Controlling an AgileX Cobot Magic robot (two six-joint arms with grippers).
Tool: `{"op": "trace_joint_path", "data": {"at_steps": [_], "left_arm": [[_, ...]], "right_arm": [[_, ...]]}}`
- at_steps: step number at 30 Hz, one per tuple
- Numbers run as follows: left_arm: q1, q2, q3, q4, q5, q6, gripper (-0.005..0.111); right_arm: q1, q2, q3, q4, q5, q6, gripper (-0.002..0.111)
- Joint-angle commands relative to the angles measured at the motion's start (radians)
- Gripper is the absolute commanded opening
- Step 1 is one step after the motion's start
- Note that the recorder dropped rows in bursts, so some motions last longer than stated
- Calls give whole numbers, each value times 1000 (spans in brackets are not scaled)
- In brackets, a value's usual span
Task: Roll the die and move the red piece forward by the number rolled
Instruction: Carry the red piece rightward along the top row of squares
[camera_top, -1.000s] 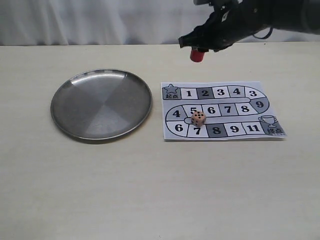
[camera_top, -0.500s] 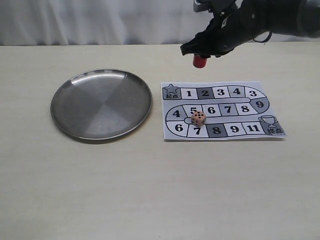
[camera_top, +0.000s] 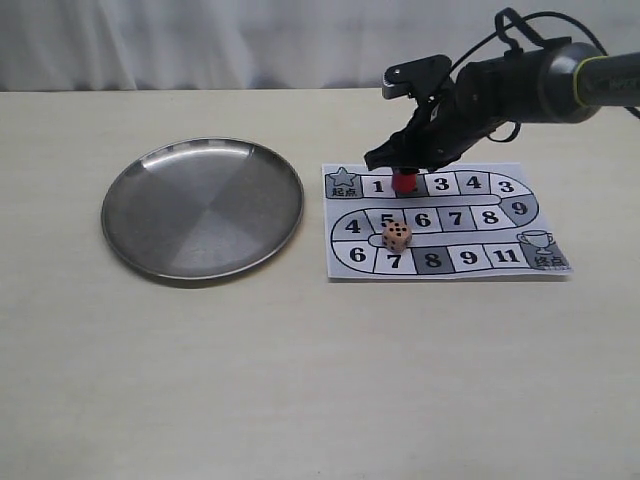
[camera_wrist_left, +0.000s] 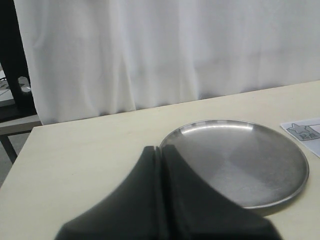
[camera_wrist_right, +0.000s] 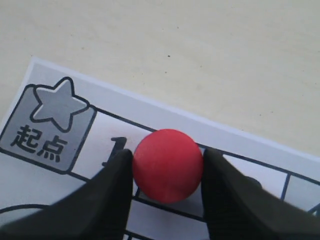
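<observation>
The red piece (camera_top: 404, 182) is at the board's square 2, with my right gripper (camera_top: 405, 168) shut on it from above. In the right wrist view the red piece (camera_wrist_right: 167, 164) sits between the two dark fingers (camera_wrist_right: 112, 192), over the line between squares 1 and 2, beside the star square (camera_wrist_right: 50, 122). Whether it rests on the paper I cannot tell. The die (camera_top: 396, 236) lies on the board (camera_top: 468, 258) between squares 5 and 7, apart from the gripper. My left gripper (camera_wrist_left: 161, 150) is shut and empty, well away from the plate.
A round steel plate (camera_top: 200, 207) lies left of the board, and its rim (camera_wrist_left: 280, 197) shows in the left wrist view. A white curtain hangs behind the table's far edge. The right arm's cable arcs above the board's far side.
My right gripper has come down and nearer with the red piece, from above the table beyond the board to square 2. The die and the plate have not moved.
</observation>
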Motion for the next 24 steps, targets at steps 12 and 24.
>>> {"op": "trace_joint_path", "data": {"at_steps": [12, 24], "left_arm": [[-2, -1, 2, 0, -9, -1, 0], [-2, -1, 2, 0, -9, -1, 0]], "right_arm": [[-12, 21, 2, -2, 35, 1, 5], [-16, -67, 2, -2, 37, 3, 5]]}}
